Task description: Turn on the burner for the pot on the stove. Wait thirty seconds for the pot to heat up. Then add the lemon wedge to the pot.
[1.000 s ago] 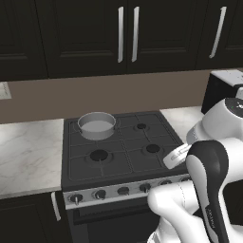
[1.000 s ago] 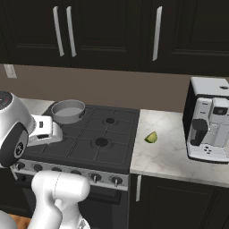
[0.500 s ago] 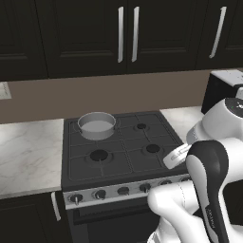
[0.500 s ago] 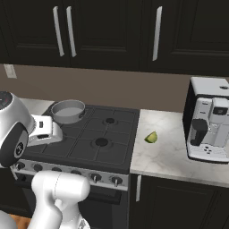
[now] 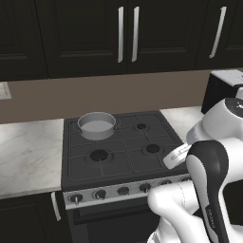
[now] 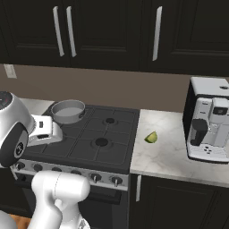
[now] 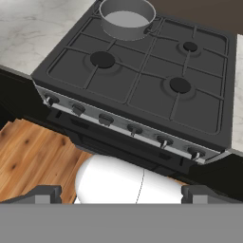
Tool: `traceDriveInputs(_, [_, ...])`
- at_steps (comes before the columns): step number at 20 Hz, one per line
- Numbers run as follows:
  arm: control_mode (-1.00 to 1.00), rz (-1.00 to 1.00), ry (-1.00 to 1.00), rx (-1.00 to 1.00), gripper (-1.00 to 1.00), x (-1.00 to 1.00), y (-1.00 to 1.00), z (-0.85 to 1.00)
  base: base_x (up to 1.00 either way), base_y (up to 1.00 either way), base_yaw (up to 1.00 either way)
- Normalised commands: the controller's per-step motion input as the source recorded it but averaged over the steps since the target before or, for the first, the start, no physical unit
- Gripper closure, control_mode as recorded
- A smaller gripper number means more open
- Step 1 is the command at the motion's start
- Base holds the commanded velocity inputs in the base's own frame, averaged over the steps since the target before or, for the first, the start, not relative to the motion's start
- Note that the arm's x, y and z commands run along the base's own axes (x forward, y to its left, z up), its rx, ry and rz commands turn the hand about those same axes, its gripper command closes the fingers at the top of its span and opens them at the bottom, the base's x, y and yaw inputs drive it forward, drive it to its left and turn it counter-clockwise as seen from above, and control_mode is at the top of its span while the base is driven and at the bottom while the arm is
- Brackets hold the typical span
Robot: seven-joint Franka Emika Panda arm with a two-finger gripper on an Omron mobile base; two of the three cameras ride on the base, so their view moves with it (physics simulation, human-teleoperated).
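The silver-grey pot (image 5: 96,126) (image 6: 68,111) (image 7: 127,18) sits on the back left burner of the black stove (image 5: 118,163) (image 6: 117,134) (image 7: 142,88). No flame shows under it. A row of dark knobs (image 7: 105,118) runs along the stove's silver front strip. On the marble counter right of the stove lies the small yellow-green lemon wedge (image 6: 151,137). My gripper (image 7: 122,194) hangs open above and in front of the stove's front edge, looking down at the knobs, with nothing between its widely spread fingertips (image 7: 42,193).
A coffee machine (image 6: 209,125) (image 5: 220,88) stands on the right counter beyond the lemon wedge. Marble counter (image 5: 28,152) lies left of the stove. Dark wall cabinets (image 5: 128,33) hang above. Wooden floor (image 7: 33,152) shows below the oven door.
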Motion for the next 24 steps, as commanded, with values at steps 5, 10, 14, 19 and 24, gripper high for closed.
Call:
traceDriveInputs(5, [-1.00,0.00,0.00,0.00,-1.00,0.00,0.00,0.00,0.00,0.00,0.00])
traceDriveInputs(10, [-1.00,0.00,0.00,0.00,-1.00,0.00,0.00,0.00,0.00,0.00,0.00])
traceDriveInputs(14, [-1.00,0.00,0.00,0.00,-1.00,0.00,0.00,0.00,0.00,0.00,0.00])
traceDriveInputs(19, [-1.00,0.00,0.00,0.00,-1.00,0.00,0.00,0.00,0.00,0.00,0.00])
traceDriveInputs(24, [-1.00,0.00,0.00,0.00,-1.00,0.00,0.00,0.00,0.00,0.00,0.00])
